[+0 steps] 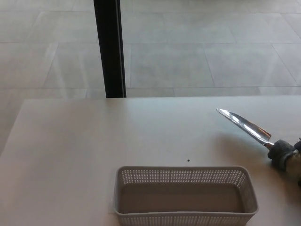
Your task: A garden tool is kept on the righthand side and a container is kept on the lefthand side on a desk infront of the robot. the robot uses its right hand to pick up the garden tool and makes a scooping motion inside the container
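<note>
- We see the right hand [297, 157] only as a dark sliver at the picture's right edge; most of it is cut off, but it is nearly closed and holds the garden tool by its grip.
- The garden tool, a narrow shiny metal trowel blade with a grey handle collar [256, 133], is held over the right side of the pale bench [70, 150]; its tip points up and to the left, and its handle end runs out of view at the right edge (the rest of the grip is hidden).
- No part of the left hand shows.
- The grey perforated plastic basket [186, 175] stands at the near edge of the bench, well apart from the trowel; its front wall is cropped by the bottom of the picture, and it looks empty.
- A tiny dark speck [188, 160] sits on the bench just behind the basket.
- Beyond the bench we see a tiled floor [211, 52] and a black upright post [109, 47].
</note>
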